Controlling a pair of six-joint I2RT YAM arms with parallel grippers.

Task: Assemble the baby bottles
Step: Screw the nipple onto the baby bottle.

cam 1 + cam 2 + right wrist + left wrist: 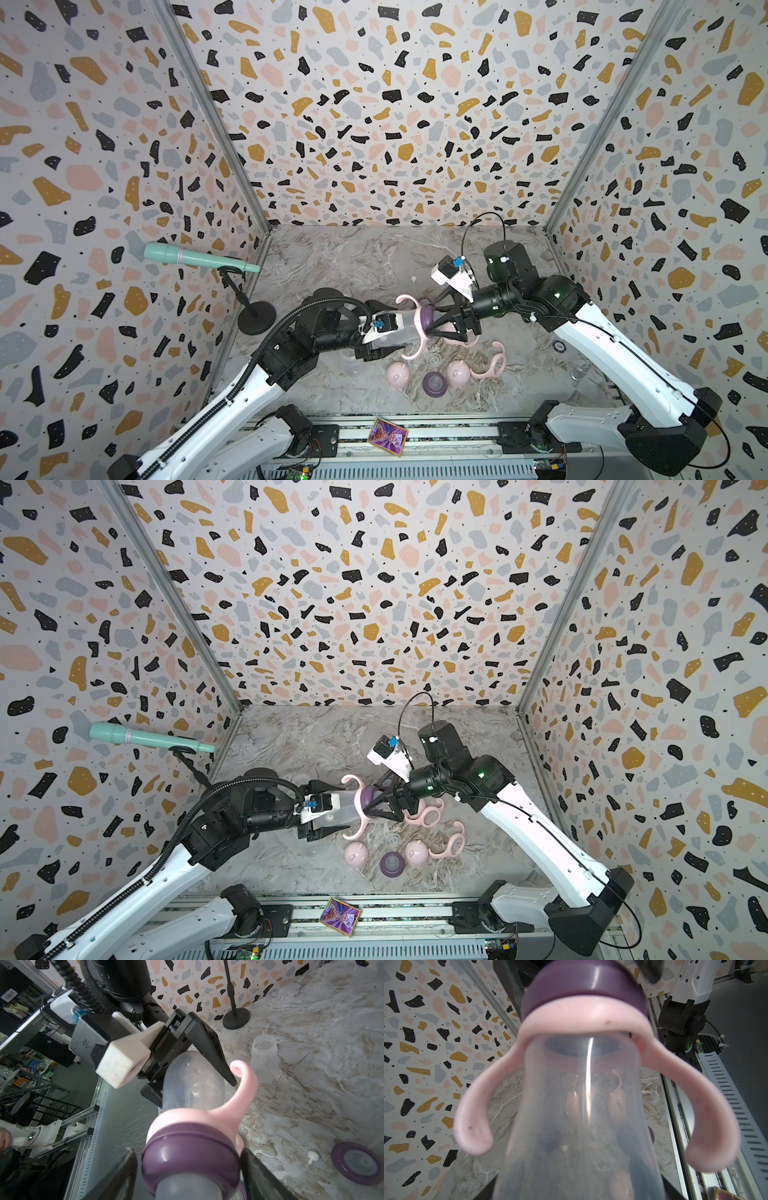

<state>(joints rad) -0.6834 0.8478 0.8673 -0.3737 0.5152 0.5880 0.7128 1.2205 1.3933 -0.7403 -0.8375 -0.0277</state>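
My left gripper (390, 330) (579, 1192) is shut on a clear baby bottle (405, 326) held level above the marble table. A pink two-handled collar (409, 353) (581, 1016) and a purple teat ring (426, 318) (583, 987) sit on the bottle's neck. My right gripper (430, 321) (189, 1153) faces it, its two fingers closed against opposite sides of the ring (191, 1157). Loose on the table lie two pink dome caps (398, 374) (458, 371), another purple teat ring (433, 384) (356, 1162), two pink collars (494, 359) (457, 336) and an open clear bottle (265, 1059).
A teal microphone (199, 257) stands on a black stand (257, 318) at the table's left edge. A colourful card (387, 436) lies on the front rail. Patterned walls close in the left, back and right sides.
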